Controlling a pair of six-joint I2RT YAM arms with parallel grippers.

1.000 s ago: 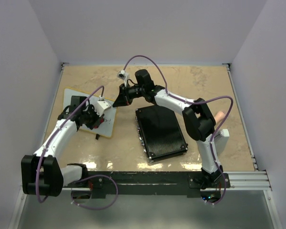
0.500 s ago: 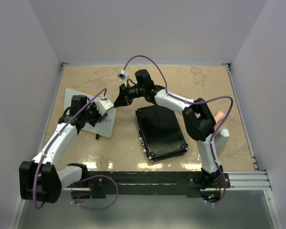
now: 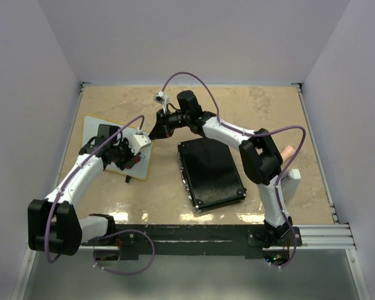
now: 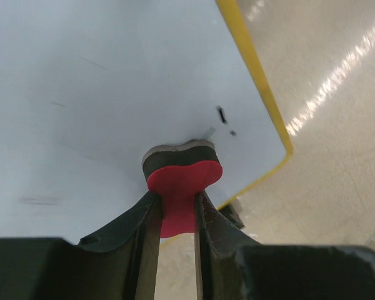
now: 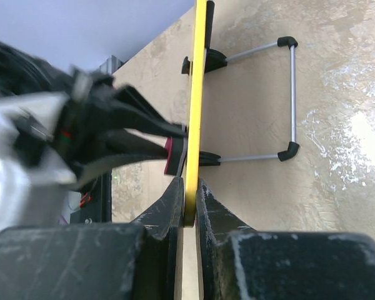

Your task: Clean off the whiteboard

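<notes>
Firmly clamped between right jaws, the whiteboard (image 5: 200,75) meets left jaws' eraser (image 4: 182,178).

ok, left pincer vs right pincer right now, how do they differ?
Load: the left pincer is shut on a red-and-black eraser; the right pincer is shut on the yellow edge of the whiteboard.
Role: the left pincer presses the eraser against the board's white face; the right pincer seems only to steady it.
Shared: both are closed on something, both at the same whiteboard.

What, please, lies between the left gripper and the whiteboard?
A red-backed eraser, held in the left gripper, its felt against the whiteboard; the left wrist view shows it.
</notes>
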